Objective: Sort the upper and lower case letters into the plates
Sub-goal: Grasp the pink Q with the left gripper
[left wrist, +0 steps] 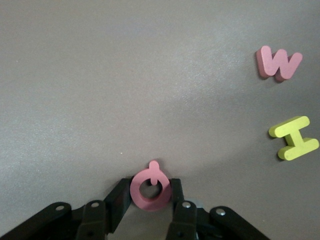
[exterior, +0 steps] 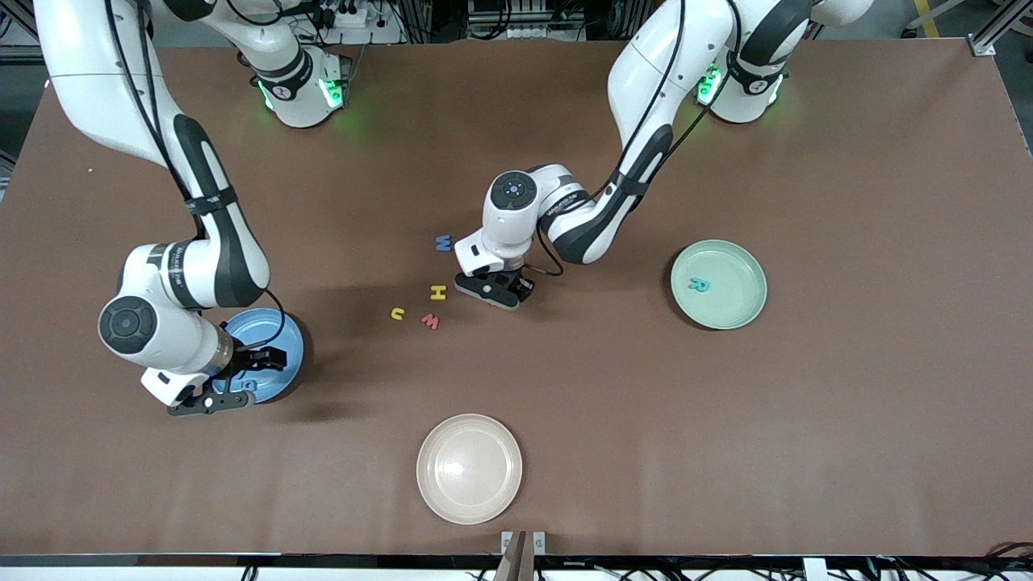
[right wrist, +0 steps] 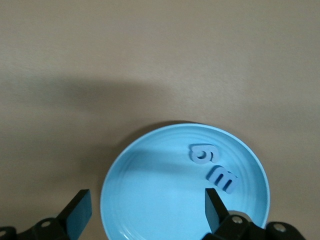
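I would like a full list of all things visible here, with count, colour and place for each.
Blue plate: one, under the right gripper, holding two blue letters.
Mint green plate: one, toward the left arm's end, holding a teal letter R.
Cream plate: one, nearest the front camera.
Loose letters on the table: blue W, yellow H, yellow u, red w.
Pink letter: one, between the left fingers.
Left gripper: closing on the pink letter at table centre.
Right gripper: open, over the blue plate.
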Action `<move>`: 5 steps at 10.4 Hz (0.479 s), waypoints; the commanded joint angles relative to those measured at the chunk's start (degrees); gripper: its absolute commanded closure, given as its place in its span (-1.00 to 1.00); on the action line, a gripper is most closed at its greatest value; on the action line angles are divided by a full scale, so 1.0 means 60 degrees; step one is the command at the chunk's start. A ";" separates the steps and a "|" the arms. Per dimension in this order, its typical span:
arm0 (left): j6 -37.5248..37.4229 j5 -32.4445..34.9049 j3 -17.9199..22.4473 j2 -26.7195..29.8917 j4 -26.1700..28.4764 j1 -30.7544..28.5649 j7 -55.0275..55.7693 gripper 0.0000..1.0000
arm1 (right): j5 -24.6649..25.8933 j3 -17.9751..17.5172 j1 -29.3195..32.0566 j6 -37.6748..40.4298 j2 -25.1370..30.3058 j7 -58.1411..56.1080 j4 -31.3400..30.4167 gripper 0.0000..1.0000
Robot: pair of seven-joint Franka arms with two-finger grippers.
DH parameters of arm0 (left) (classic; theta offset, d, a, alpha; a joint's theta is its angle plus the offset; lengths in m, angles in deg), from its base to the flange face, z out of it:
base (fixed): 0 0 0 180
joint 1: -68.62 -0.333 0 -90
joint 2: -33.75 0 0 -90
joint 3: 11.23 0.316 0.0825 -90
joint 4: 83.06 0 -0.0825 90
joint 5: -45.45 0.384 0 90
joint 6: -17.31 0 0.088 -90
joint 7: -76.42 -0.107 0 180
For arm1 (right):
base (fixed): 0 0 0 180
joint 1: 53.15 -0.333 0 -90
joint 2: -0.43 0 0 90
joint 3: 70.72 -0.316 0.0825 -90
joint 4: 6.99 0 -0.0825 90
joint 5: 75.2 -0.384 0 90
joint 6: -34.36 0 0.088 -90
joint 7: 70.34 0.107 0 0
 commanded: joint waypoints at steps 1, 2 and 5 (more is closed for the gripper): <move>-0.0951 0.0083 0.0049 -0.0026 -0.0094 -0.0052 -0.0064 0.44 | 0.0069 -0.0027 -0.0230 0.0014 0.0293 -0.0076 -0.0103 -1.00; -0.1479 0.0097 0.0005 0.0164 -0.0109 -0.0255 -0.0079 0.44 | 0.0069 -0.0042 -0.0406 0.0014 0.0293 -0.0148 -0.0088 -1.00; -0.2273 -0.0077 -0.0521 0.0502 -0.0095 -0.1322 -0.1202 0.44 | 0.0055 -0.0114 -0.0889 -0.0248 0.0264 -0.1432 0.0000 -1.00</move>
